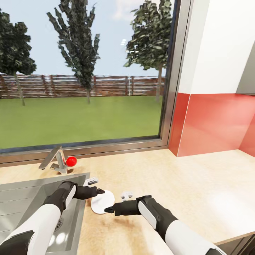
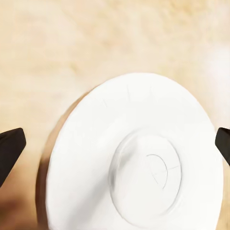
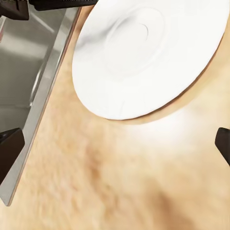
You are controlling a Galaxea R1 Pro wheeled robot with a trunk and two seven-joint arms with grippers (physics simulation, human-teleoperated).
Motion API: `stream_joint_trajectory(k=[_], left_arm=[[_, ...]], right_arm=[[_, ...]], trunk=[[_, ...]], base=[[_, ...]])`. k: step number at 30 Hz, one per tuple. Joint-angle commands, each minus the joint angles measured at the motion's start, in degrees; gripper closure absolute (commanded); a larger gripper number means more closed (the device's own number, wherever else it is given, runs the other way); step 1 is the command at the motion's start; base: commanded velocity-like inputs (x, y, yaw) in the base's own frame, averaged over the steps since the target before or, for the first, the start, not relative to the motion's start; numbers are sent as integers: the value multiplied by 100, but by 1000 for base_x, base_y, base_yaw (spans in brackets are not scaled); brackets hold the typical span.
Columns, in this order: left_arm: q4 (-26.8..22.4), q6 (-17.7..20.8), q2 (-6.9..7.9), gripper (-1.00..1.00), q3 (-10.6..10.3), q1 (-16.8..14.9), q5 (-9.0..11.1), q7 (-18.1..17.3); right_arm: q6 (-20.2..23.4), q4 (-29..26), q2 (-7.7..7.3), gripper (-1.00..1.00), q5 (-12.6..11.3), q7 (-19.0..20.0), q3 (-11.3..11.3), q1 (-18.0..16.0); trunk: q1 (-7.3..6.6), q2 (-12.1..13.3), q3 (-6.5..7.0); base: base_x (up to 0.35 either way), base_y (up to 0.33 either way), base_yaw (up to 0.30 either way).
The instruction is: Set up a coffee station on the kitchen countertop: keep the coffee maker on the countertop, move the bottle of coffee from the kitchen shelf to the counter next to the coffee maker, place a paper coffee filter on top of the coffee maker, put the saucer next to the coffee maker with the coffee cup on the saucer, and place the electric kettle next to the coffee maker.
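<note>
head view: one saucer [image 1: 102,202] flat on the kitchen countertop [image 1: 198,184], just beside the sink [image 1: 21,198]. left gripper [image 1: 96,187] and right gripper [image 1: 117,202] flank it, likely to nudge or lift.

left wrist view: saucer [image 2: 139,158] between spread fingertips [image 2: 10,146], nothing gripped.

right wrist view: fingertips [image 3: 9,146] wide apart, empty; saucer [image 3: 143,52] ahead.

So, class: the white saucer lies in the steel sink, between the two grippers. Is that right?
Not quite. The saucer lies on the wood-grain countertop beside the sink, not in it, as the head view shows. It does sit between the left gripper and right gripper.
</note>
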Motion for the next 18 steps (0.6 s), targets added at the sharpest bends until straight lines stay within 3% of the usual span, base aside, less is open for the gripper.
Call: stream_joint_trajectory(k=[1, 18], left_arm=[[229, 58, -6, -100, 40, 1, -51, -41], [477, 47, -106, -100, 41, 3, -58, -33]], right_arm=[[13, 0, -1, -100, -15, 0, 12, -4], [6, 9, -1, -100, -7, -6, 5, -5]], trunk=[[4, -1, -4], [4, -1, -4]], base=[[0, 0, 0], [0, 0, 0]])
